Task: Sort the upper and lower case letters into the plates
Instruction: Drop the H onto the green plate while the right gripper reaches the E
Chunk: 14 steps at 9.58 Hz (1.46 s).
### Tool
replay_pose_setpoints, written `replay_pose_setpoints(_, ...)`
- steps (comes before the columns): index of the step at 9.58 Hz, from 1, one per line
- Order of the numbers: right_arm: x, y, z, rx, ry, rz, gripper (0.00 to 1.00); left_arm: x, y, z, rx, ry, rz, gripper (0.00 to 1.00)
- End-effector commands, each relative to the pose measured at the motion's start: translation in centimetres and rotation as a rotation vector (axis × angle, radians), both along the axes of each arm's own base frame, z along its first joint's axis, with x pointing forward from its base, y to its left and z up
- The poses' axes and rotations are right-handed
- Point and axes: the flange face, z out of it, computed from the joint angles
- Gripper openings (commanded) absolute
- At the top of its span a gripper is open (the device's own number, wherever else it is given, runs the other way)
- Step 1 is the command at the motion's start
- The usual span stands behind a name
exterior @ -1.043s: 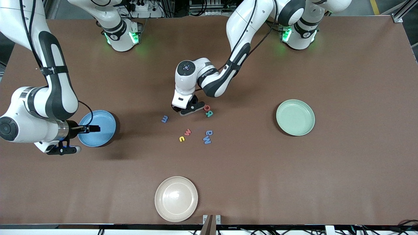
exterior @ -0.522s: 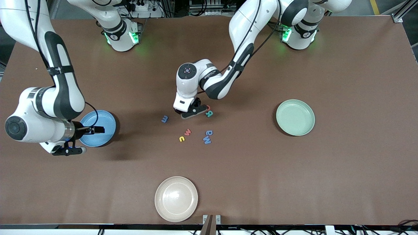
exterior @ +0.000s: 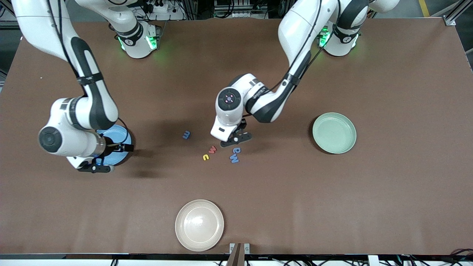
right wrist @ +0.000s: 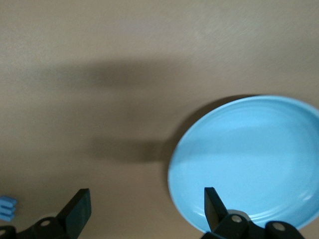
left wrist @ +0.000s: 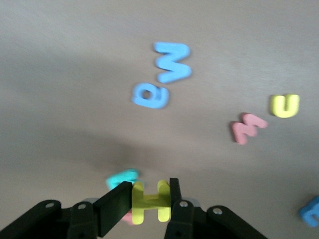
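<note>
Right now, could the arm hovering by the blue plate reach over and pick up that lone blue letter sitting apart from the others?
Probably yes. The right gripper is open and holds nothing, over the edge of the blue plate. Only bare table lies between it and the lone blue letter. The left gripper, shut on a yellow letter H, sits off that path.

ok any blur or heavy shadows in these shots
Left wrist view: soft, the blue letters smeared, the yellow H in the left gripper clearer. Right wrist view: dark arm shadows on the table beside the blue plate. Front view: sharp, evenly lit.
</note>
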Motion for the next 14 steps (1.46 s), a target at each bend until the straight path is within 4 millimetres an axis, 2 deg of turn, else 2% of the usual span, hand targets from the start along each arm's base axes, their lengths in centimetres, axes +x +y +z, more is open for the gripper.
replay_pose_setpoints(1,-3.0,5.6,1.3,-0.025,-0.008,-0.143,1.0,1.2,5.4,2.3,0.015,0.118,-0.11,0.26)
replay_pose_setpoints(2,-3.7,7.8,0.8,-0.043,-0.004,-0.203,1.0,2.0,8.9,2.6,0.015,0.152,-0.176,0.26)
replay_pose_setpoints(3,-5.0,10.7,-0.2,-0.055,-0.027,-0.243,1.0,1.5,12.1,2.8,0.027,0.178,-0.23,0.26)
replay_pose_setpoints(5,-7.9,18.5,-2.4,-0.075,-0.068,-0.322,1.0,1.7,18.7,2.6,0.033,0.213,-0.351,0.26)
replay_pose_setpoints(6,-9.0,21.5,-3.7,-0.085,-0.079,-0.375,1.0,2.0,22.0,2.5,0.046,0.223,-0.423,0.26)
replay_pose_setpoints(8,-9.5,23.0,-5.8,-0.082,-0.104,-0.441,1.0,2.2,28.1,2.4,0.062,0.244,-0.522,0.26)
replay_pose_setpoints(9,-9.9,23.3,-6.2,-0.089,-0.099,-0.432,1.0,2.8,31.9,2.2,0.034,0.24,-0.554,0.26)
replay_pose_setpoints(10,-10.1,23.4,-6.8,-0.096,-0.094,-0.425,1.0,3.0,35.4,1.2,0.001,0.233,-0.61,0.27)
replay_pose_setpoints(11,-9.9,23.4,-6.8,-0.095,-0.098,-0.423,1.0,2.0,37.1,0.0,-0.006,0.21,-0.618,0.28)
replay_pose_setpoints(12,-9.9,23.4,-6.9,-0.095,-0.099,-0.417,1.0,1.5,38.0,-0.8,0.001,0.198,-0.635,0.3)
replay_pose_setpoints(14,-9.9,23.2,-8.0,-0.094,-0.107,-0.414,1.0,1.7,38.1,-1.1,0.011,0.201,-0.632,1.0)
